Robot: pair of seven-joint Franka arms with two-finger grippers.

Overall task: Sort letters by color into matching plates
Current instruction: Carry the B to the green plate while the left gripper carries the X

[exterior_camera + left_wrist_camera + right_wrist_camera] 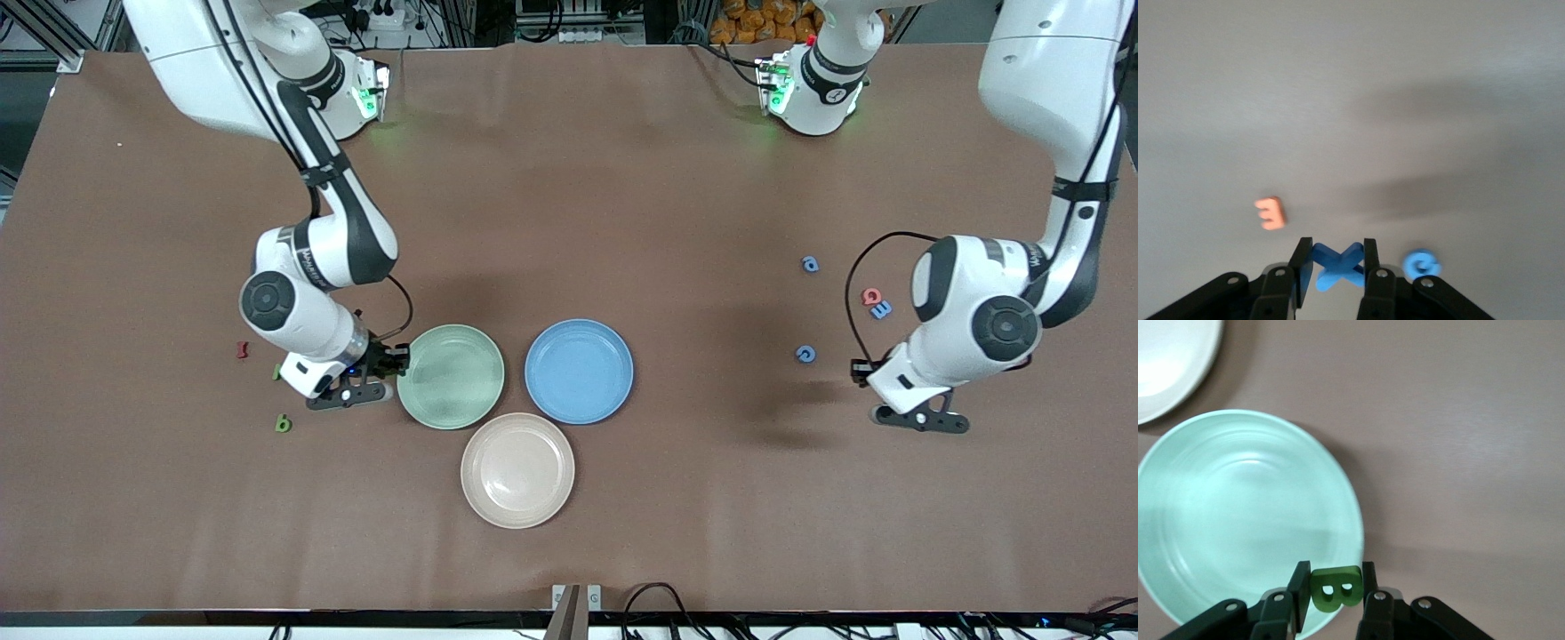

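Three plates bare, both grippers loaded.
Right gripper (1331, 590) pinches a green B (1335, 588) over the green plate's (451, 409) nine-o'clock rim; left gripper (1333, 267), well off at the blue plate's (579, 404) three o'clock, clamps a blue X (1337, 265). Loose letters remain on the table.

three plates (518, 471) clustered mid-table, loose letters around

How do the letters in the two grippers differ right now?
The left gripper holds a blue X; the right gripper holds a green B. The X hangs over bare table near a blue round letter and an orange E; the B sits over the green plate's rim. Both are pinched between shut fingers.
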